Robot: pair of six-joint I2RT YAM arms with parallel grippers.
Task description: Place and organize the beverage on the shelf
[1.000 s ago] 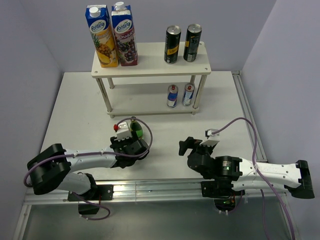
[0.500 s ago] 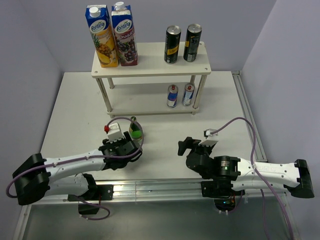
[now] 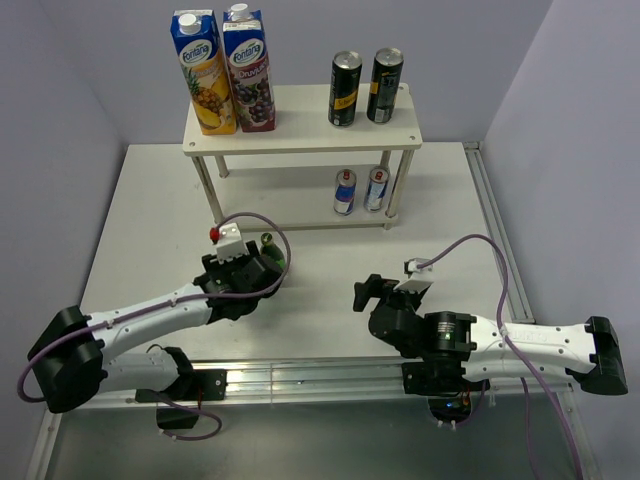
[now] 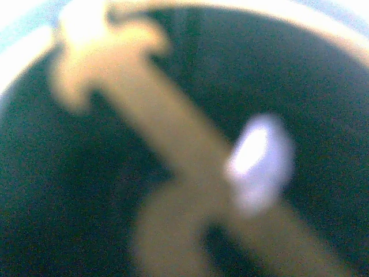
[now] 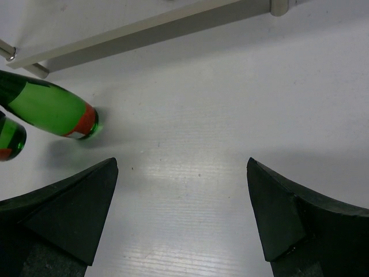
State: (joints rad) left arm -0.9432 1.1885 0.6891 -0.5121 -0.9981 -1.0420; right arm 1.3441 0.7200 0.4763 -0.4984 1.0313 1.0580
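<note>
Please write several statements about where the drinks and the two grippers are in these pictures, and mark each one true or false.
1. Two dark black-and-yellow cans stand on the top board of the white two-tier shelf. True.
2. The two slim silver-blue cans also stand on the top board. False: they stand on the lower board, at its right end.
3. The right gripper has its fingers apart and holds nothing. True.
4. The two tall blue-topped juice cartons lie on their sides. False: they stand upright on the top board, at its left end.
5. The left gripper is shut on a green glass bottle. True.
</note>
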